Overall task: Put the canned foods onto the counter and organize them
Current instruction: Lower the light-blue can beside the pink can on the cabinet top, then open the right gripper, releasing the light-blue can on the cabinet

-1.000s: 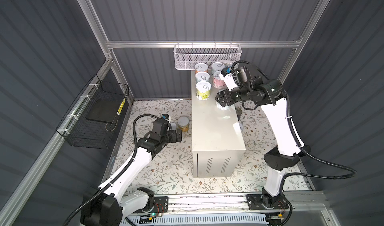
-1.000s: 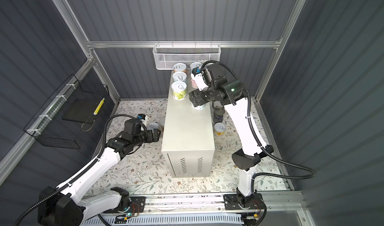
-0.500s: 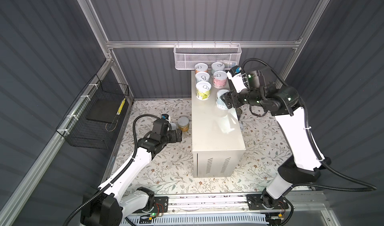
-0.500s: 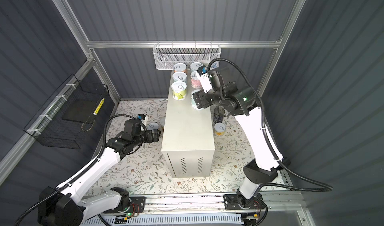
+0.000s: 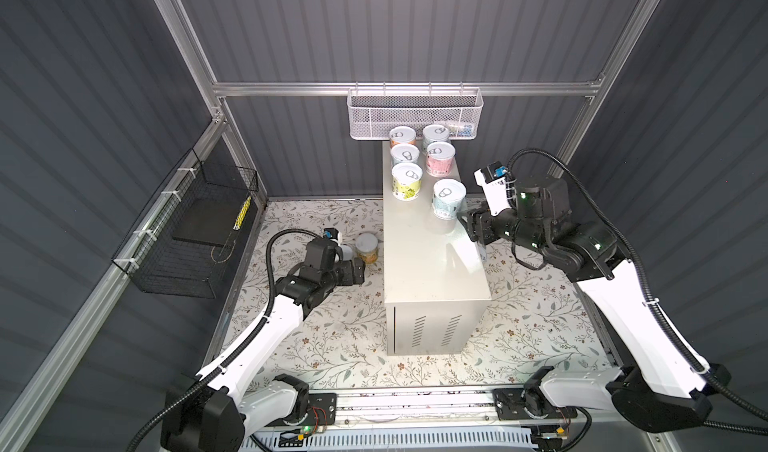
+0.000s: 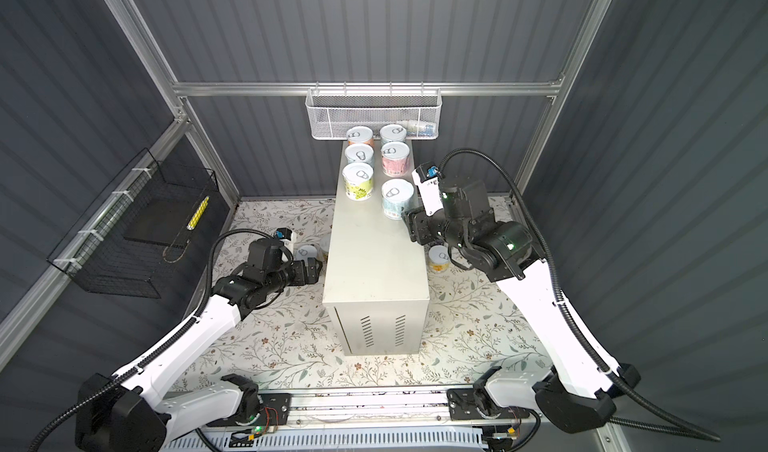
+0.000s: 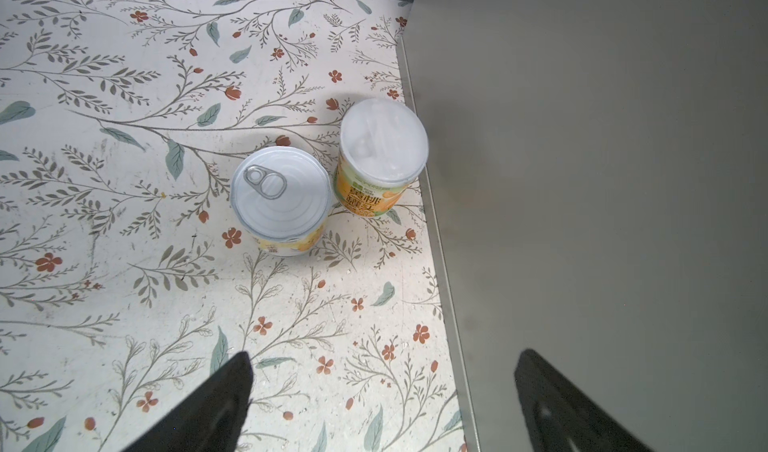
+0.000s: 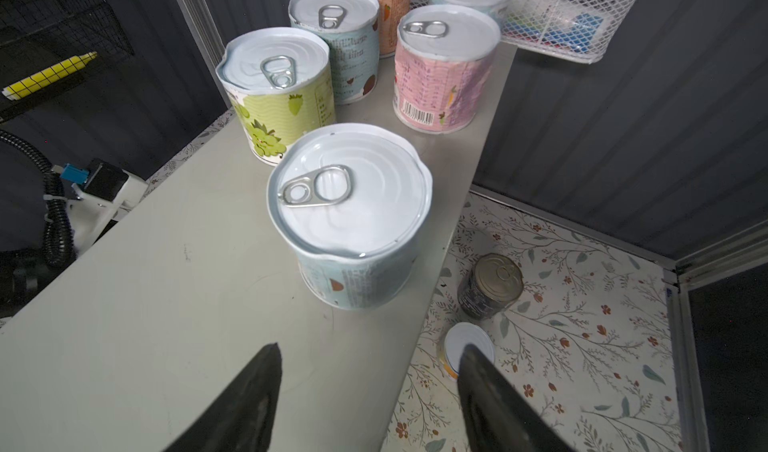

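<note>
Several canned foods stand in two rows at the far end of the counter [image 5: 432, 271]. The nearest of them are a light-blue can [image 5: 448, 198] [image 8: 353, 221] and a yellow-green can [image 5: 407, 183] [image 8: 276, 96]. My right gripper [image 5: 468, 229] [image 8: 370, 356] hovers open at the counter's right edge, a little short of the light-blue can, with nothing between its fingers. On the floor left of the counter stand two orange-labelled cans [image 7: 278, 196] [image 7: 382, 150]. My left gripper [image 5: 360, 272] [image 7: 385, 356] is open and low, just short of them. A dark can [image 8: 490, 283] and a white-lidded can [image 8: 463, 341] stand on the floor to the right.
A white mesh basket [image 5: 415, 113] hangs on the back wall just above the far cans. A black wire basket [image 5: 195, 229] holding a yellow marker [image 5: 243, 213] hangs on the left wall. The counter's side wall [image 7: 582, 179] stands close beside my left gripper.
My right gripper has let go of the light-blue can, drawn back to the counter's right edge, and its jaws have narrowed. The left arm has not moved.
</note>
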Motion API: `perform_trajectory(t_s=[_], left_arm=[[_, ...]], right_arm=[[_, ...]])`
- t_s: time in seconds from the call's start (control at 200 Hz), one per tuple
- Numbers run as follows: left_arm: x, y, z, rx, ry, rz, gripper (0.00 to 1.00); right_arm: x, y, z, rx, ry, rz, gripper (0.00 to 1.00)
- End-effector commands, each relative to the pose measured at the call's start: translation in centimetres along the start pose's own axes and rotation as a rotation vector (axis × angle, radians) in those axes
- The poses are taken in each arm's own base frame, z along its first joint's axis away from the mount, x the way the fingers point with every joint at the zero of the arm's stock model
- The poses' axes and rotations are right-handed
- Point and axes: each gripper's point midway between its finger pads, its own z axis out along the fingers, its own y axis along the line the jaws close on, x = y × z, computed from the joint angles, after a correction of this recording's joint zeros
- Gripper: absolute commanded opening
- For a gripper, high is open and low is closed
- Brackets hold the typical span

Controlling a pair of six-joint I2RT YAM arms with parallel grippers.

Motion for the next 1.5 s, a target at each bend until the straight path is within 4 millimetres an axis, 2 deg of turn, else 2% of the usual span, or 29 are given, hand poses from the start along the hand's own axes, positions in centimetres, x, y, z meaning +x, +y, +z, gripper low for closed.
perform_trajectory(t_s=[0.0, 0.37, 0.881, 1.236, 1.496], left_arm=[[0.1, -0.3, 0.1, 0.025, -0.008, 0.007, 0.99], [0.3, 0.0, 0.0, 0.009, -0.007, 0.012, 0.99], [0.3, 0.1, 0.5, 0.003, -0.001, 0.017, 0.99], [0.5, 0.3, 0.6, -0.013, 0.007, 0.023, 0.99], [0.6, 0.5, 0.6, -0.018, 0.009, 0.026, 0.99]], right_arm=[[-1.2, 0.2, 0.8, -0.011, -0.08, 0.036, 0.71], [-1.4, -0.2, 3.7, -0.038, -0.11, 0.091, 0.72], [-3.7, -1.7, 6.8, -0.024, -0.143, 0.106, 0.71], [-3.9, -2.4, 8.8, -0.031, -0.129, 0.131, 0.7], [-3.7, -2.0, 10.0, -0.056, -0.11, 0.136, 0.7]])
